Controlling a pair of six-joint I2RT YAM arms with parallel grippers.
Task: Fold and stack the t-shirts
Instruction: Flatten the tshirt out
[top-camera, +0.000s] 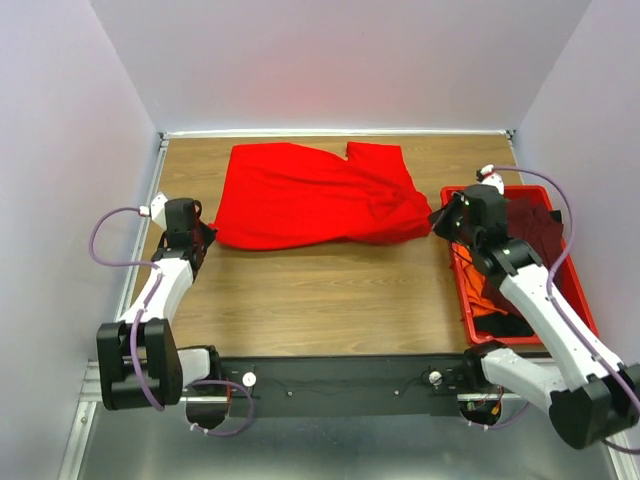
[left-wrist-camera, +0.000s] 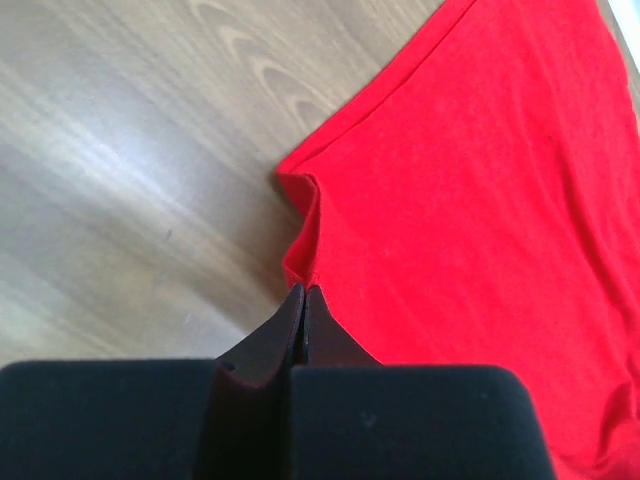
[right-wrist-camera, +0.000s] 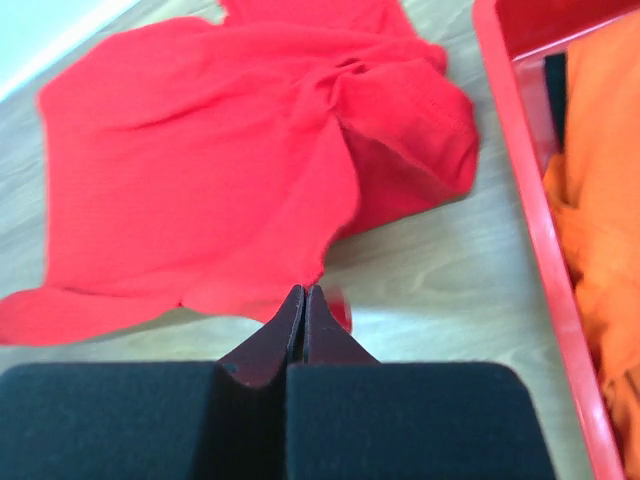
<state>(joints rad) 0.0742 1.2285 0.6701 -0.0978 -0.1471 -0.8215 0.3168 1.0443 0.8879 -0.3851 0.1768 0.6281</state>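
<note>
A bright red t-shirt (top-camera: 310, 195) lies crumpled and partly spread on the wooden table (top-camera: 330, 290). My left gripper (top-camera: 203, 243) is at its near left corner. In the left wrist view the jaws (left-wrist-camera: 303, 292) are shut on the puckered hem of the red t-shirt (left-wrist-camera: 480, 200). My right gripper (top-camera: 442, 218) is at the shirt's right side. In the right wrist view it (right-wrist-camera: 303, 292) is shut on a lifted edge of the red t-shirt (right-wrist-camera: 200, 150). An orange t-shirt (top-camera: 490, 300) and a dark maroon t-shirt (top-camera: 535, 225) lie in the bin.
A rigid red plastic bin (top-camera: 464, 310) stands at the table's right edge, under my right arm. Its wall (right-wrist-camera: 530, 200) and the orange cloth (right-wrist-camera: 600, 200) show in the right wrist view. White walls close the table on three sides.
</note>
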